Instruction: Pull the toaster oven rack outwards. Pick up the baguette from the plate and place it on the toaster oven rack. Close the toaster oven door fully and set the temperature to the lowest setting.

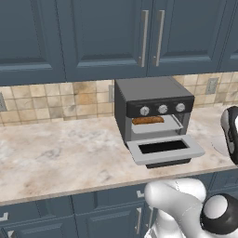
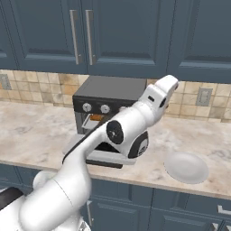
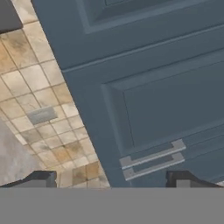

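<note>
The toaster oven (image 1: 153, 93) stands at the back of the counter with its door (image 1: 195, 149) folded down flat. Above the door, the rack (image 1: 155, 127) sticks out a little and the golden-brown baguette (image 1: 148, 120) lies on it. In the right base view my arm crosses in front of the oven (image 2: 108, 90), leaving a sliver of the baguette (image 2: 94, 118) showing. The round plate (image 2: 186, 167) sits bare to the right. My gripper (image 3: 116, 181) is raised above the oven's right side, facing the upper cabinets, open with nothing between its fingertips (image 3: 43, 179).
Three silver knobs (image 1: 162, 109) line the oven's black strip. Blue upper cabinets with bar handles (image 3: 151, 159) hang close above my hand. A tiled backsplash with an outlet (image 2: 204, 96) runs behind the marble counter (image 1: 56, 153), which stretches out left of the oven.
</note>
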Robot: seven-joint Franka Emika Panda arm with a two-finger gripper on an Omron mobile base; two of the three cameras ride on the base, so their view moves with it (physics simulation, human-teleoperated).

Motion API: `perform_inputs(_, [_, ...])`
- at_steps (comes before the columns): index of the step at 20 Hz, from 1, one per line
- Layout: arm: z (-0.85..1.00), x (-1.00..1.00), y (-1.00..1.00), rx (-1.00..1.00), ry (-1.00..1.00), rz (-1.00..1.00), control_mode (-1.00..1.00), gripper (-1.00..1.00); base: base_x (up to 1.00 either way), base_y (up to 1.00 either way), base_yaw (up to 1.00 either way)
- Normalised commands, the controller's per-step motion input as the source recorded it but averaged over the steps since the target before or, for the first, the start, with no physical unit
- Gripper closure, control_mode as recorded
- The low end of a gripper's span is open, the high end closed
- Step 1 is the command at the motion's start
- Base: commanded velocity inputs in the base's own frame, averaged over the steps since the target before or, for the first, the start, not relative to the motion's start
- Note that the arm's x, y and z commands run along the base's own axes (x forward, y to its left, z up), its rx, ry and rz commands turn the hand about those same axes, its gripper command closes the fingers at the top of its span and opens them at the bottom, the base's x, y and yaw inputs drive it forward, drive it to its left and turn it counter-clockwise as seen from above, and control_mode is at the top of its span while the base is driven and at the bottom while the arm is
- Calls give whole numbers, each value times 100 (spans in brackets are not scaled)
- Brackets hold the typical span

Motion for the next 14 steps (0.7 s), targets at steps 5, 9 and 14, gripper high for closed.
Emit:
perform_inputs(5, [-35,-73,-21,0,3,1,-100,-100,0,0,0])
perform_inputs(9, [-6,-67,-20,-4,17,18,-100,-100,0,0,0])
perform_inputs(14, [0,-49,-3,-17,27,19,-100,-100,0,0,0])
